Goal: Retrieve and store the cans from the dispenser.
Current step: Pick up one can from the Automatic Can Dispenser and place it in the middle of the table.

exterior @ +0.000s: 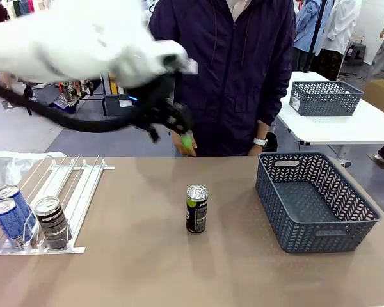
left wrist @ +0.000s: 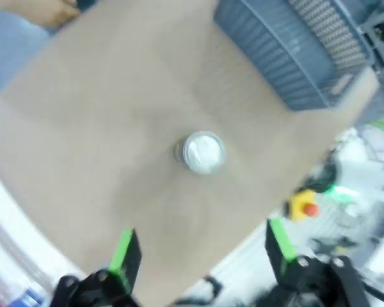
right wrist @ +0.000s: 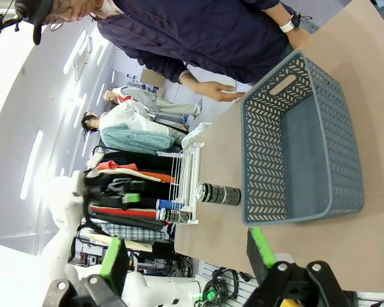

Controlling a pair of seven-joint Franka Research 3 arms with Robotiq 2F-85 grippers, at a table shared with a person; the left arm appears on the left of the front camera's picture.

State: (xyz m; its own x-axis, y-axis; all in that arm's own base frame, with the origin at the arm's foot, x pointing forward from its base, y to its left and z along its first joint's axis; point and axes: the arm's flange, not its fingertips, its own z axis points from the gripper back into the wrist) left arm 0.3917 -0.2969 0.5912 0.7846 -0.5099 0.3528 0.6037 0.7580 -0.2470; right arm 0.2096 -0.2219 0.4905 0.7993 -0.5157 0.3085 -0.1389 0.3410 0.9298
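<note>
Slim black-and-green can (exterior: pixel 196 208), silver-topped, upright on smooth tan tabletop (exterior: pixel 134 256), beneath left gripper (left wrist: pixel 201 256) hovering with green-padded fingers (left wrist: pixel 123 251) spread apart, empty; grey lattice plastic basket (exterior: pixel 278 204) to its right, white wire-rail dispenser (exterior: pixel 83 185) with three more cans (exterior: pixel 51 220) far left

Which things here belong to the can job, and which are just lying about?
Job:
- lone can on the table, below the open left gripper
- blue cans and a black can in the dispenser
- near basket, probably the store

Lying about:
- plastic bag beside the dispenser
- far basket on the other table
</note>
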